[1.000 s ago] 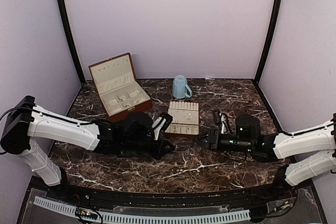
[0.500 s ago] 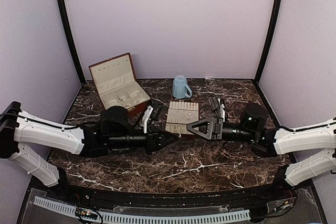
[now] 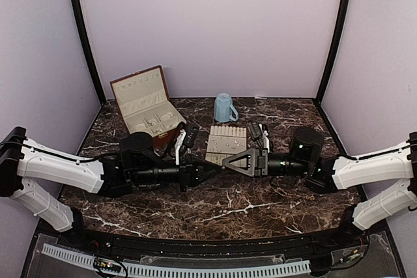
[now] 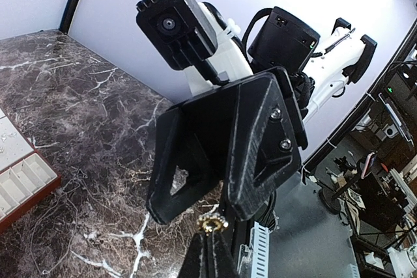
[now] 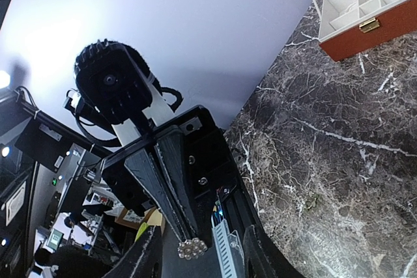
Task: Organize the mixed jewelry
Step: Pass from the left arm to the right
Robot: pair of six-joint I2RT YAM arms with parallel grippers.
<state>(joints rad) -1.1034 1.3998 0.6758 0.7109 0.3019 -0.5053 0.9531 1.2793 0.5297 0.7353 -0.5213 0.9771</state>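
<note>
Gently close your spread right end effector (image 5: 199, 258) squarely on the jewelry piece (image 4: 212, 224) that your left end effector (image 4: 208, 255) pinches, then release the left.

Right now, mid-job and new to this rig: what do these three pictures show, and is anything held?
Two robot arms, each ending in a two-finger gripper, work over a dark marble table. The top picture looks down from behind them: an open reddish-brown box, a blue mug and a cream slotted tray stand on the table. The other two pictures come from a camera on each wrist, looking along that arm's fingers. The arms meet tip to tip. The left gripper is shut on a tiny glinting piece of jewelry. The right gripper is open, its fingers either side of that piece without closing on it.
</note>
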